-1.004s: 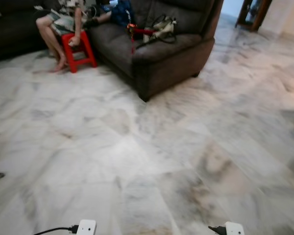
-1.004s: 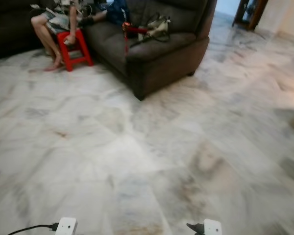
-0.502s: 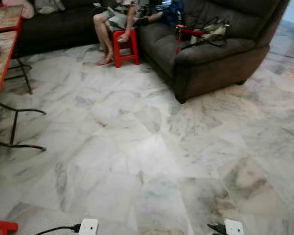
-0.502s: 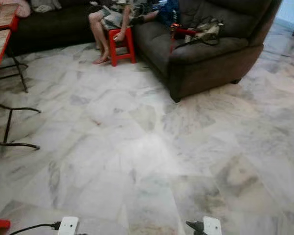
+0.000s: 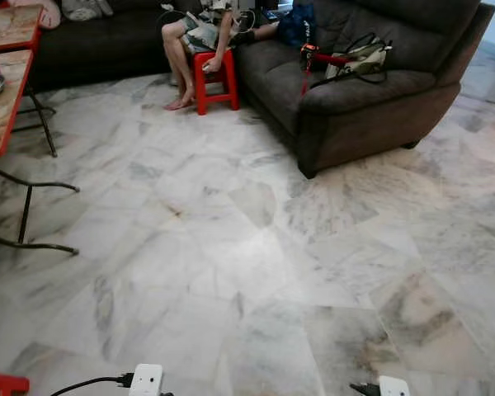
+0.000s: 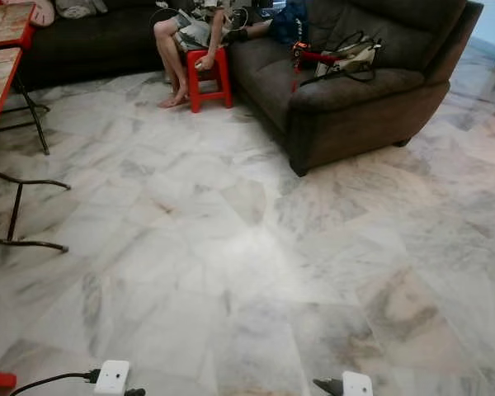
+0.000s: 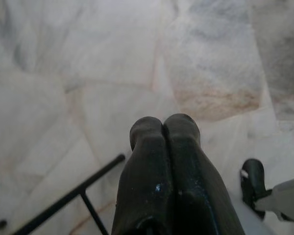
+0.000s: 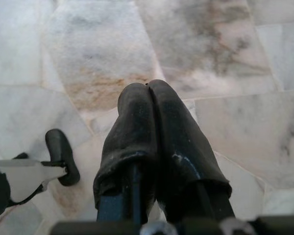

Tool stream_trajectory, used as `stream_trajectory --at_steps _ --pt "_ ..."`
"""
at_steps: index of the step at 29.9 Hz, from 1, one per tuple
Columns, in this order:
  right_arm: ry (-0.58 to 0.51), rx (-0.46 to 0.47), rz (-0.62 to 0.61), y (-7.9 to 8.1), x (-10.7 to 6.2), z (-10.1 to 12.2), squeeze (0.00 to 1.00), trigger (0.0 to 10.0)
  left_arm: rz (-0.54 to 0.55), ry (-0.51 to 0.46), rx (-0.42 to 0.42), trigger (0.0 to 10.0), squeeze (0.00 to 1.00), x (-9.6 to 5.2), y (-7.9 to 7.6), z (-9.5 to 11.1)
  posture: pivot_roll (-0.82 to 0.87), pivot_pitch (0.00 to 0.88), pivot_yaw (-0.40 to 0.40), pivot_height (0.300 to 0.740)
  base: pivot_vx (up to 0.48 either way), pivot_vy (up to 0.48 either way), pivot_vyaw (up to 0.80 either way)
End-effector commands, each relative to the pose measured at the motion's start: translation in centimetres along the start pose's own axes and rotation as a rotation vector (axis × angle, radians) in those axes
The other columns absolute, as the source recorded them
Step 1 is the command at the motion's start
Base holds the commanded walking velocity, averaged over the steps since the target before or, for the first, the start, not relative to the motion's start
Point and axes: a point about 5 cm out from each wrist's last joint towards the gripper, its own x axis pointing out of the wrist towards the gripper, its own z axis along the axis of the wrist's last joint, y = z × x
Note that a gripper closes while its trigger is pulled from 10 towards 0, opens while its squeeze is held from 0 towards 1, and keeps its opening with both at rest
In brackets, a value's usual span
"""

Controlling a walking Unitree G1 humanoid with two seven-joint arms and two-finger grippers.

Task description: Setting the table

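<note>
Camera view has swung leftward since earlier, bringing the red-edged tabletop (image 5: 2, 99) into sight left of the brown sofa (image 5: 371, 99). Left gripper (image 7: 164, 122) and right gripper (image 8: 147, 90) hang over marble floor (image 5: 231, 247), jaws pressed together, empty.

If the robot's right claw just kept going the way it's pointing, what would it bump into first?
Most likely the marble floor. The right gripper, its fingers pressed together, points down at bare tiles, and nothing lies between its tips and them as far as the wrist view shows. How far off the floor is cannot be told.
</note>
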Motion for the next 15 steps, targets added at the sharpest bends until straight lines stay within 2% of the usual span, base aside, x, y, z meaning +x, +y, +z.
stream_trajectory --at_steps 1,15 --pt "0.021 0.008 -0.022 -0.68 -0.28 -0.66 0.00 10.0 -0.014 0.022 -0.001 10.0 0.00 -0.05 -0.51 -0.58 -0.03 0.110 -0.013 0.740 0.296 0.000 0.00" --pt "0.021 0.002 -0.018 -0.54 -0.25 -0.64 0.00 10.0 -0.016 0.023 0.002 10.0 0.00 -0.02 -0.58 -0.54 -0.03 0.111 -0.013 0.740 0.319 0.000 0.00"
